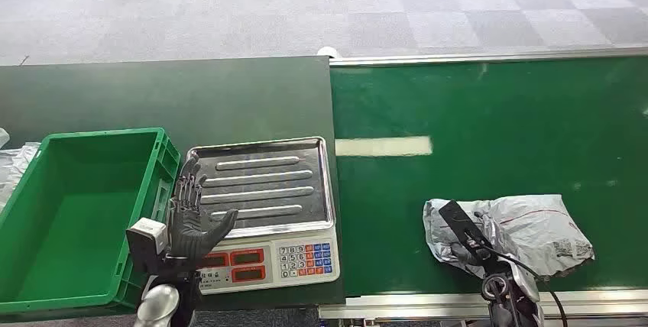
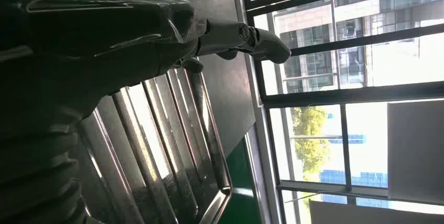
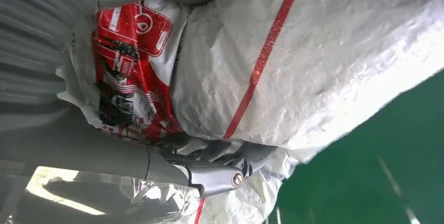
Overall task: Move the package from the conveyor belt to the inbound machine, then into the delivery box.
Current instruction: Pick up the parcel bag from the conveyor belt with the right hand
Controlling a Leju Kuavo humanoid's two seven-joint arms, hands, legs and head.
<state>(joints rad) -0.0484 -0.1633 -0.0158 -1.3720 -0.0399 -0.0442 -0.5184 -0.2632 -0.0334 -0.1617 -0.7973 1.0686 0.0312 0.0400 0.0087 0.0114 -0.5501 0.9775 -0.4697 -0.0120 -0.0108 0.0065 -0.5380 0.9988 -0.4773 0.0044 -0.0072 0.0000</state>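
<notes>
The package (image 1: 527, 229), a crumpled white plastic mailer with a red stripe, lies on the green conveyor belt (image 1: 489, 113) near its front edge. My right hand (image 1: 468, 237) is at the package's left end, with its thumb and fingers (image 3: 220, 174) closed into the bag's folds (image 3: 324, 51), so it grips the package. The inbound machine is a scale with a ribbed steel tray (image 1: 264, 182) and a keypad front. Over the tray's left edge my left hand (image 1: 189, 216) stands upright with its fingers (image 2: 246, 35) spread, holding nothing above the tray (image 2: 157, 145).
A green plastic crate (image 1: 30, 266) sits left of the scale on the dark table (image 1: 191, 94). More white bags (image 1: 11, 166) lie at the far left edge. A white strip (image 1: 382, 146) marks the belt. Grey carpet lies beyond the belt.
</notes>
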